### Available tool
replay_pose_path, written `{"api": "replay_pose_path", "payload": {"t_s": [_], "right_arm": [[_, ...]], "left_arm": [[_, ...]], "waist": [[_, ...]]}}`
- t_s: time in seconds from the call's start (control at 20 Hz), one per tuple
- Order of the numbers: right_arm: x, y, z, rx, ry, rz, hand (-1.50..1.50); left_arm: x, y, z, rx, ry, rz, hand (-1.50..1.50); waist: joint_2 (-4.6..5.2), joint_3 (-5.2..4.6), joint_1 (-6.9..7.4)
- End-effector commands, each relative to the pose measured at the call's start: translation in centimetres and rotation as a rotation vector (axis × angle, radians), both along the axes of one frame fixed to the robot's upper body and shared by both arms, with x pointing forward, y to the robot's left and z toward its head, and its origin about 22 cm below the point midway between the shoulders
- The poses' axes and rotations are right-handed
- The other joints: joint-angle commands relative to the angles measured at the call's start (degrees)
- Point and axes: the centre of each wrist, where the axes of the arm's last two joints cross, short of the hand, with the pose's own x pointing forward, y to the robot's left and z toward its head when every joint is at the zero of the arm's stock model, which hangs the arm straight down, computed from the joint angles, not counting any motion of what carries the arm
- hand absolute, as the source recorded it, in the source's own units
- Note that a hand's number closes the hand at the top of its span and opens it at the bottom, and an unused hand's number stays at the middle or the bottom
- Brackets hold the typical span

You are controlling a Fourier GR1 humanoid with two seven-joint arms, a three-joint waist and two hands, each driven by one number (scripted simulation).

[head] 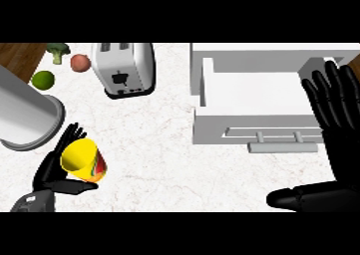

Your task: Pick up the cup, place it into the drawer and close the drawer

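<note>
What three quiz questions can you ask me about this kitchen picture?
1. Pick one: what is the left hand beside? A. a spoon B. the yellow cup C. a banana
2. True or false: the drawer is shut.
3. Fill in the gap: the ____ stands on the counter to the left of the drawer.

Key
1. B. The fingers and thumb are still open beside the cup.
2. False. The drawer is pulled open, and the cup is not in it yet.
3. toaster
</note>
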Motion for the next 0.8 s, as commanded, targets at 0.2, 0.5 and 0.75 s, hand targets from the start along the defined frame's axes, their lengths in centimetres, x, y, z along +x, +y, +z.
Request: {"api": "replay_pose_path", "payload": {"t_s": [0.2, 0.5, 0.75], "right_arm": [[-0.3, -0.9, 0.2, -0.009, -0.015, -0.002, -1.5], [-0.6, -0.3, 0.2, -0.002, 0.01, 0.008, -1.5], [-0.1, -1.1, -0.6, -0.018, 0.006, -0.015, -1.5]], "left_arm": [[0.6, -0.2, -0.5, -0.178, -0.031, -0.091, -1.5], [1.3, -0.6, 0.0, -0.253, -0.045, -0.178, -1.5], [0.1, -1.5, -0.9, -0.31, -0.092, -0.205, 1.5]], "waist": [[0.15, -0.06, -0.63], [-0.06, -0.03, -0.16], [0.1, -0.06, -0.06]]}}
